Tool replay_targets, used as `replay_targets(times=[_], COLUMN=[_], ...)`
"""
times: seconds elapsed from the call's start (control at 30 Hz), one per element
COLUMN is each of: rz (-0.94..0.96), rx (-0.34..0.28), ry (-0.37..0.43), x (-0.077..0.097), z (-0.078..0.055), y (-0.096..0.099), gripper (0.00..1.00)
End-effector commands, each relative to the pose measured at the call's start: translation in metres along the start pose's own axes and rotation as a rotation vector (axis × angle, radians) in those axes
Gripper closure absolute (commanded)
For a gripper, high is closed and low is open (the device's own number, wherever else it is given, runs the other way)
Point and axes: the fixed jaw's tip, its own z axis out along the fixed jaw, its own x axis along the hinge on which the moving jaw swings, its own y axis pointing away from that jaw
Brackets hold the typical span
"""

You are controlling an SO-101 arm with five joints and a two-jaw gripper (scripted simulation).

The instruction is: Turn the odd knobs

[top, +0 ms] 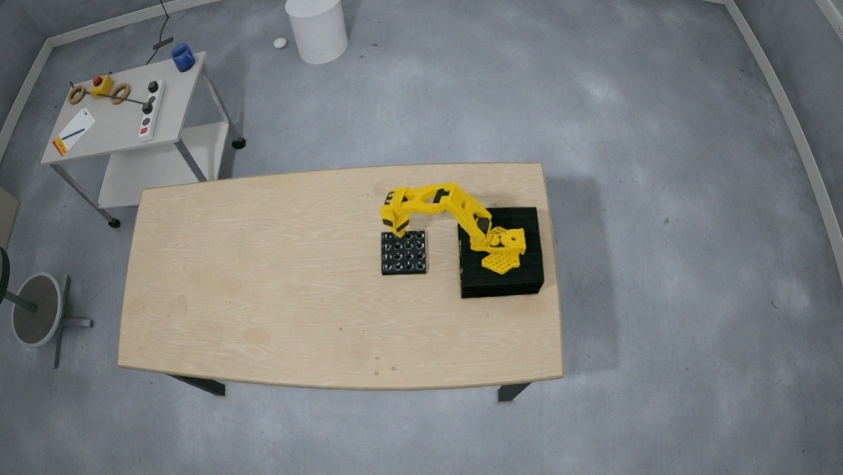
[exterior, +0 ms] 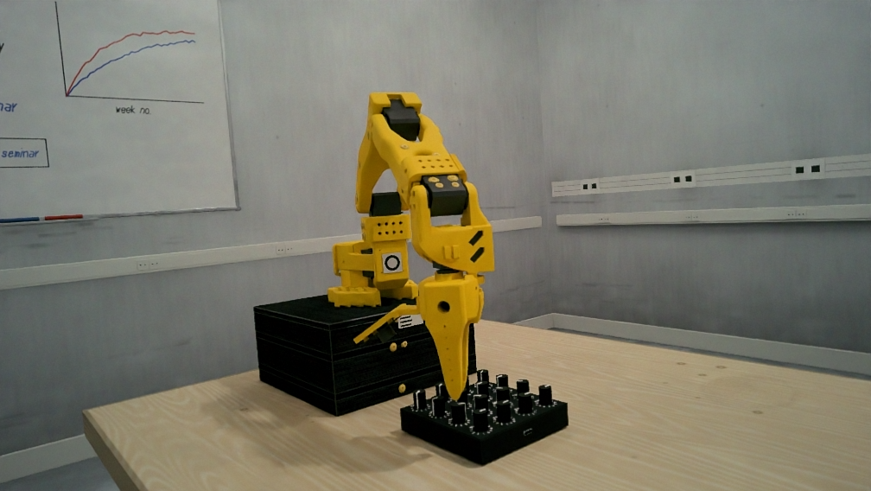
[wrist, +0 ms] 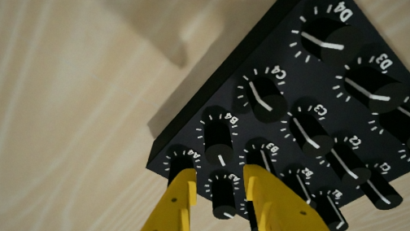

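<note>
The black knob box (top: 404, 253) (exterior: 487, 445) (wrist: 313, 87) lies on the wooden table (top: 236, 294) (exterior: 670, 414), with rows of black knobs that carry white pointer lines. My yellow gripper (top: 400, 231) (exterior: 454, 393) (wrist: 220, 171) points straight down over the box's A row. In the wrist view its two fingers stand slightly apart on either side of knob A3 (wrist: 223, 197), with a small gap on each side. Knob A4 (wrist: 179, 163) is just outside the left finger. Knob B4 (wrist: 217, 140) and knob B3 (wrist: 262, 156) stand right behind the fingertips. A2 and A1 are partly hidden by the right finger.
The arm's base sits on a black drawer box (top: 524, 277) (exterior: 316, 360) right beside the knob box. A white cart (top: 118, 124) with small items and a round stool (top: 36, 306) stand on the floor off the table's left side.
</note>
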Motion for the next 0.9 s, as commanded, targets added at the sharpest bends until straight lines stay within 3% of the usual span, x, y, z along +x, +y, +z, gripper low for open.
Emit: replay_targets(times=[0.0,0.47,0.87], rz=[-0.002,-0.002,-0.002], rx=[0.016,0.016,0.016], ry=[-0.008,-0.008,-0.008], x=[-0.003,-0.003,-0.003], z=[0.008,0.023,0.024], y=[-0.003,-0.003,-0.003], gripper=[0.90,0.90,0.90])
